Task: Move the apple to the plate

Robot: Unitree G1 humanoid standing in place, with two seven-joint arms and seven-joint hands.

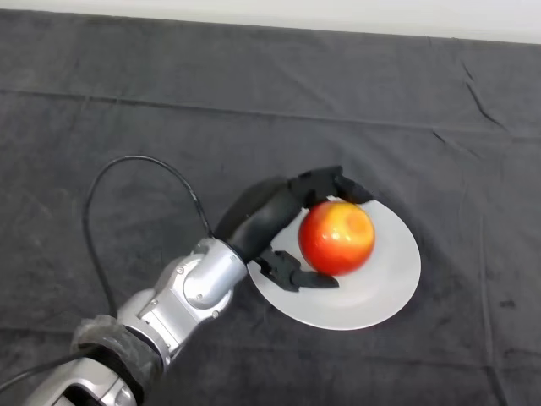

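A view from above looks down on a table covered with a dark grey cloth [127, 101], which has a few creases running across it. Right of centre lies a round white plate [385, 288]. A red apple [336, 238] with a yellow patch on top is over the middle of the plate, toward its far side. A silver-grey arm [182, 292] reaches in from the lower left corner and ends in a black hand [275, 218] at the plate's left edge. The hand is curled around the apple: its fingers [334, 184] wrap over the far side of the fruit, and the thumb [296, 272] hooks under the near side, lying over the plate. The apple is held between them, above or resting on the plate; which cannot be told.
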